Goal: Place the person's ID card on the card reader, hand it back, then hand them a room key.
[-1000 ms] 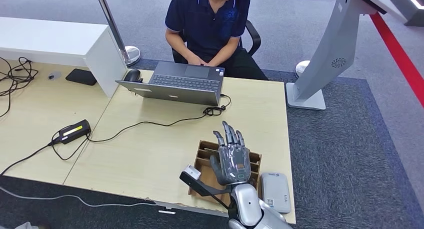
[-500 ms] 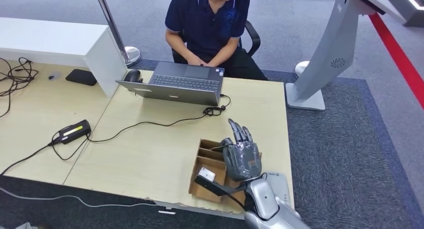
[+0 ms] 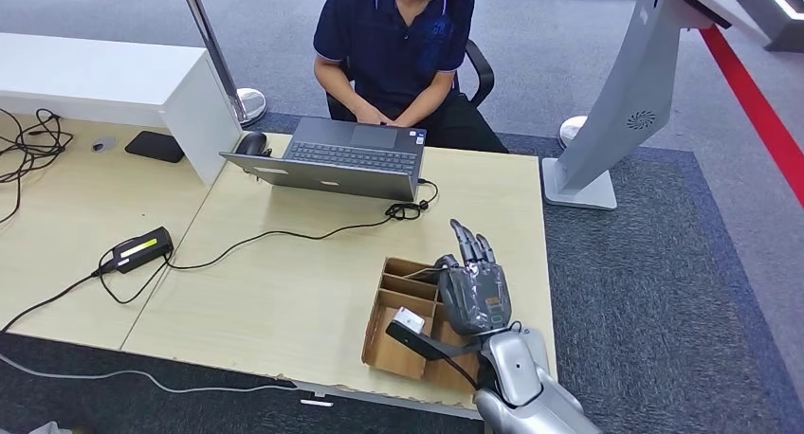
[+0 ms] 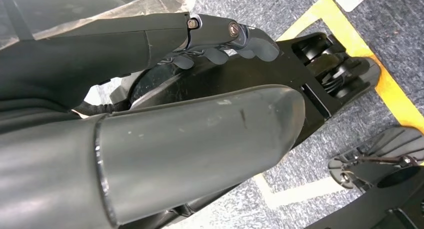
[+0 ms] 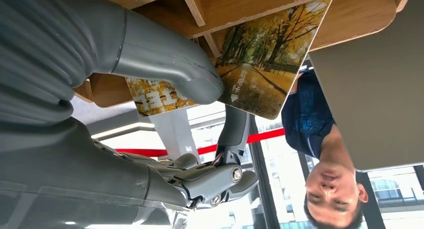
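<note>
Above the cardboard tray, right robot hand spread; its wrist view reveals a pinched room key.

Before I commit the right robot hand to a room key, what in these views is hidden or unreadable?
- Card reader: in the head view, the right robot hand and forearm cover the table corner beside the cardboard tray.
- Tray slots nearest the right robot hand: hidden by it in the head view.
- Key card print: upside down in the right wrist view; the thumb covers part.
- Contact between fingers and card: cannot tell.
</note>
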### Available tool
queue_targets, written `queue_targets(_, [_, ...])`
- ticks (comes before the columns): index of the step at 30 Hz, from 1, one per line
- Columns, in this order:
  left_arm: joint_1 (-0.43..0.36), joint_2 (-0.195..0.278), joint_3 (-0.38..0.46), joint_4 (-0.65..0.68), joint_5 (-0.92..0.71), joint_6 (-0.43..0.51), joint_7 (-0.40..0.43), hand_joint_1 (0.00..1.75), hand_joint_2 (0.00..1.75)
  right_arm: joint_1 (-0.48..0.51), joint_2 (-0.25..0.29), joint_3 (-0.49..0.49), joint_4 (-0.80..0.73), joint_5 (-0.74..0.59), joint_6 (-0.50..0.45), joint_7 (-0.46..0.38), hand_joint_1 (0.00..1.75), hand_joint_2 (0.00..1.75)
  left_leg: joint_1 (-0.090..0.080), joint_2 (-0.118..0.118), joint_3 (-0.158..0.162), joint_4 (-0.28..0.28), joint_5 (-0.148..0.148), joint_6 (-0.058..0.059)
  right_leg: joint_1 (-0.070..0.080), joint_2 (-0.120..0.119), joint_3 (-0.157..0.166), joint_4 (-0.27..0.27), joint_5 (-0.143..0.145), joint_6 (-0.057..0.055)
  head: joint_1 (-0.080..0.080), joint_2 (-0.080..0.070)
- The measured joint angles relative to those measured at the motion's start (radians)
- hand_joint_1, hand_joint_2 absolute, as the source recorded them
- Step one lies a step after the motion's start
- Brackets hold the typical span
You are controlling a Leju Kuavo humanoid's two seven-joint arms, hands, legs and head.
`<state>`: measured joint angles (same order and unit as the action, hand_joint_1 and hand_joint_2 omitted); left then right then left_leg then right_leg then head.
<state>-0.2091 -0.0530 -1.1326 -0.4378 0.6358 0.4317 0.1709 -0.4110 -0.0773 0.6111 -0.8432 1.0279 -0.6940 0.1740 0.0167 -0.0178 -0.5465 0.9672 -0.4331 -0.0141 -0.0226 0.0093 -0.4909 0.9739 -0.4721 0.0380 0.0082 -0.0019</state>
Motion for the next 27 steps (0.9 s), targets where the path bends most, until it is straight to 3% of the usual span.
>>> queue_targets(27, [0.007,0.002,0.002,0.009,0.0,0.032,-0.002,0.0,0.0,0.064,-0.01,-0.138,-0.135,0.005,0.0,-0.049,1.75,1.75,0.0,0.0,-0.001,0.0,0.0,0.0,0.0,0.0,0.0,0.0,0.0,0.0,0.0,0.0])
